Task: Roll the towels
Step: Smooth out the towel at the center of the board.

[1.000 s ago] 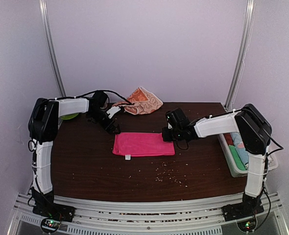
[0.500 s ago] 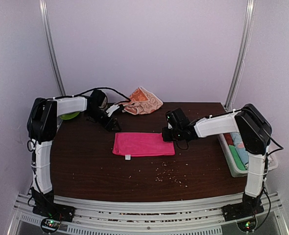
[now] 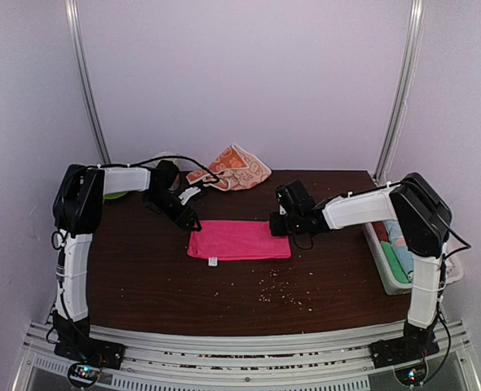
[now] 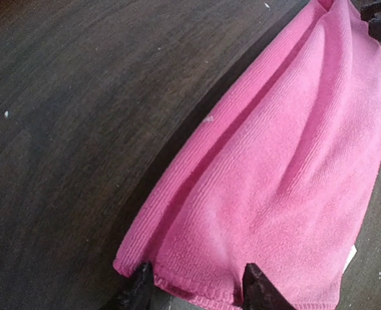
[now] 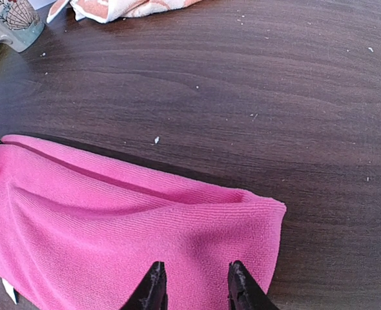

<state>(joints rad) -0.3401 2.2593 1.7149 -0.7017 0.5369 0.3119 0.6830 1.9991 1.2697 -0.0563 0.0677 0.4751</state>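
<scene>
Now left hand (image 4: 195,287) lowered, half-closed astride pink towel (image 3: 239,240) corner, right hand (image 5: 195,287) unchanged, narrow.

Soft, even light falls from above. In the top view the pale walls (image 3: 249,81) take on a lilac cast, the dark bench (image 3: 143,269) soaks up light, and the pink towel (image 3: 239,240) stands out strongly saturated. Shadows are faint: the plainest is a thin dark band along the towel's far edge, clear in both wrist views. Beyond and to the right of the towel in the right wrist view, the wood carries a broad pale sheen. In the left wrist view the lens bows the towel's long edge into a curve, and the weave is sharp at the towel's middle. At the towel's near hem, the left end effector (image 4: 194,292) and right end effector (image 5: 194,287) show only as black, slightly soft tips.
</scene>
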